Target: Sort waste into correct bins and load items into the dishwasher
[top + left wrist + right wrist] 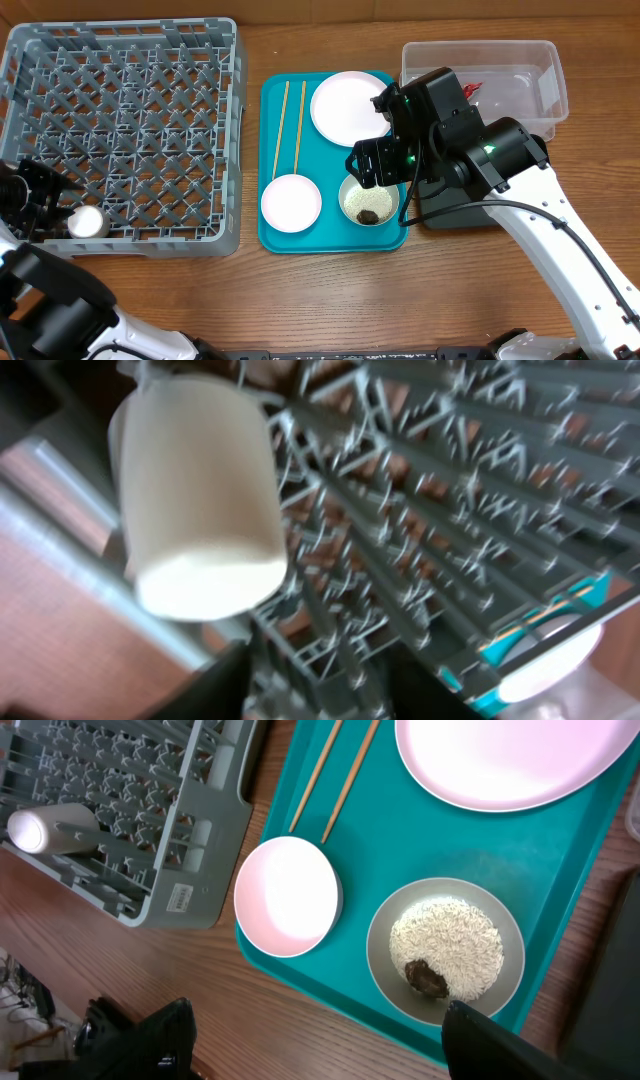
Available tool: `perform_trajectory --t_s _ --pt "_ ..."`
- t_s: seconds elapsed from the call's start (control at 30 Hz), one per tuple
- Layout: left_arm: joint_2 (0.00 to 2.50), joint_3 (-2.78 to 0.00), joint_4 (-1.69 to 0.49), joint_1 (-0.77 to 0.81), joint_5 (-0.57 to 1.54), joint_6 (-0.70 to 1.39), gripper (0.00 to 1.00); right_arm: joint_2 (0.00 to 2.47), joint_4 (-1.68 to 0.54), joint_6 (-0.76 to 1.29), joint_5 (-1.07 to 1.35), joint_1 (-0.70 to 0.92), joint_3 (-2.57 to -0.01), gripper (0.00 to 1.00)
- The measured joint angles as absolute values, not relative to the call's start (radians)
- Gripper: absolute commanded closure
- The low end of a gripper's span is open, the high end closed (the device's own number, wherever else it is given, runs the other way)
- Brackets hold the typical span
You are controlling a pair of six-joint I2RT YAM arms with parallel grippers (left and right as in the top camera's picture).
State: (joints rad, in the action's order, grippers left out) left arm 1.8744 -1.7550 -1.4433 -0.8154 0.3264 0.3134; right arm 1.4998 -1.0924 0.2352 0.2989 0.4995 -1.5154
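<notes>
The white cup (pixel 87 222) (pixel 200 490) stands upside down in the grey dishwasher rack (pixel 130 100) at its front left corner. My left gripper (pixel 40 200) (pixel 320 685) is just beside the cup, jaws apart around the rack's lattice and holding nothing. My right gripper (pixel 378 160) (pixel 320 1050) hangs open above the whitish-green bowl (pixel 368 200) (pixel 385 960), which holds rice (pixel 450 945) and a brown lump (pixel 428 978). The pinkish bowl (pixel 287 895), the white plate (pixel 345 108) and two chopsticks (pixel 290 125) lie on the teal tray (pixel 330 238).
The clear tub (pixel 520 70) at the back right holds a red wrapper (pixel 473 90). The black tray (pixel 450 215) lies under my right arm, right of the teal tray. Bare wooden table runs along the front edge.
</notes>
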Motion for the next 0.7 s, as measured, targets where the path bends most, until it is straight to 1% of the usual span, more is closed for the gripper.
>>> perform_trajectory --t_s 0.03,0.2,0.4,0.7 --pt "1.862 -1.757 -1.456 -0.805 0.302 0.316 0.96 1.500 -1.091 0.236 0.299 0.499 -1.515 0.20" --pt "1.837 -1.760 -1.493 -0.762 0.170 0.371 0.96 1.500 -1.093 0.235 0.299 0.500 -1.515 0.20" --pt "1.837 -1.684 -1.400 -0.761 0.062 0.421 0.96 1.500 -1.102 0.235 0.299 0.500 -1.515 0.20" --pt "1.837 -1.566 -1.279 -0.761 0.012 0.436 0.96 1.500 -1.099 0.236 0.299 0.499 -1.515 0.20"
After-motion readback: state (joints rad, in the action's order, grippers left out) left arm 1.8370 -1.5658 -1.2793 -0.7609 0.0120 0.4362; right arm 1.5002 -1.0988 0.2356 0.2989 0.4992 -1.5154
